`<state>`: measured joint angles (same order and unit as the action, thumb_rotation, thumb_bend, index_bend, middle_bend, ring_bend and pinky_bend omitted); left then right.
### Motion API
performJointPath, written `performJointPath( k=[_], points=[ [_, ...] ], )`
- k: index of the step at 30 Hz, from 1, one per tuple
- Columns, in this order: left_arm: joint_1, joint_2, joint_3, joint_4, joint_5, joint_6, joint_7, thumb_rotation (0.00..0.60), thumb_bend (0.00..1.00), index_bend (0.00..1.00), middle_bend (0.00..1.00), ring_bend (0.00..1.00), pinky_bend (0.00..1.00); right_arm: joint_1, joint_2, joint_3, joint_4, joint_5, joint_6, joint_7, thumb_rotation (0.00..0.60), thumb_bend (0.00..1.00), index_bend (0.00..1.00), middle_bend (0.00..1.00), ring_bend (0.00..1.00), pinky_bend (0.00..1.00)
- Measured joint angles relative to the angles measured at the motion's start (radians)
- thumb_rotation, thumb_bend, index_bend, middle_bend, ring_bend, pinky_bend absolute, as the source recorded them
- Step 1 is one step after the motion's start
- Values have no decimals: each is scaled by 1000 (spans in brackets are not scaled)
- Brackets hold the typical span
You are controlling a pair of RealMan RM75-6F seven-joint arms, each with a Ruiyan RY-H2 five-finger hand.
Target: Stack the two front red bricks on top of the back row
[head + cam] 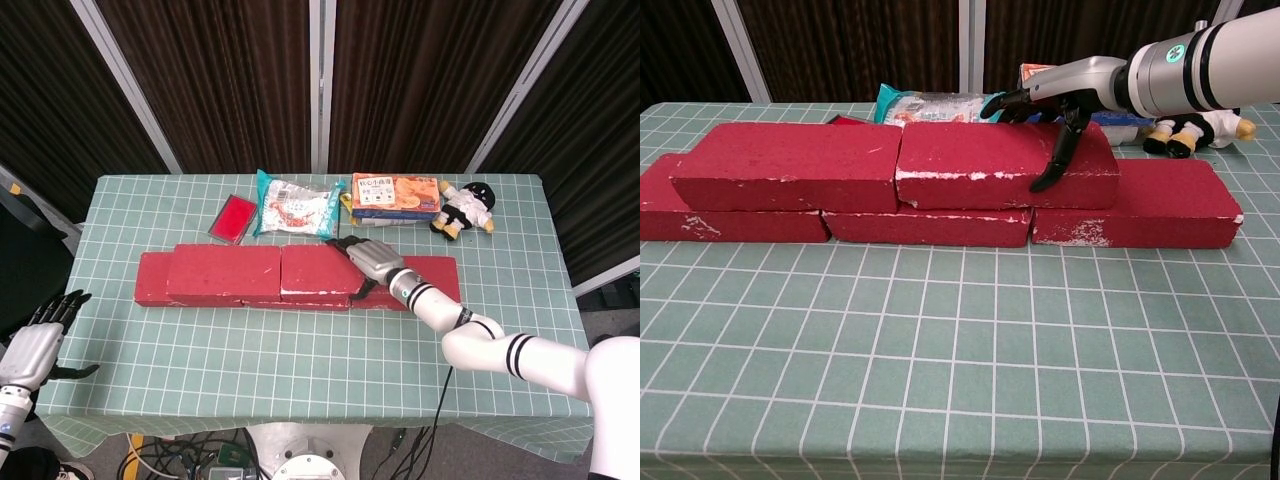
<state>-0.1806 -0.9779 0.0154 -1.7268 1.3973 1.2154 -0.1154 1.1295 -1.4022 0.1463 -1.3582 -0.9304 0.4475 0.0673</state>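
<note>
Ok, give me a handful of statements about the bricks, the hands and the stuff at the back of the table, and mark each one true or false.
1. Two red bricks sit on top of a lower row of three. True: the upper left brick and upper right brick lie on the bottom row.
2. The right hand rests on the upper right brick. True.
3. The left hand is holding a brick. False: it is off the table's left edge, holding nothing.
4. The plush doll lies on top of the bricks. False: it lies on the table behind them, beside the orange snack box.
5. The snack bag lies behind the bricks. True.
</note>
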Motion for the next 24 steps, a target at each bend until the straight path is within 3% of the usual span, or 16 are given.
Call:
performJointPath(
  k=[24],
  points=[
    [-2, -2, 6, 10, 4, -15, -15, 600, 9, 0, 0, 0, 0, 12, 13, -30, -69, 97, 70, -97, 600, 157, 0, 138, 46, 187]
  ],
)
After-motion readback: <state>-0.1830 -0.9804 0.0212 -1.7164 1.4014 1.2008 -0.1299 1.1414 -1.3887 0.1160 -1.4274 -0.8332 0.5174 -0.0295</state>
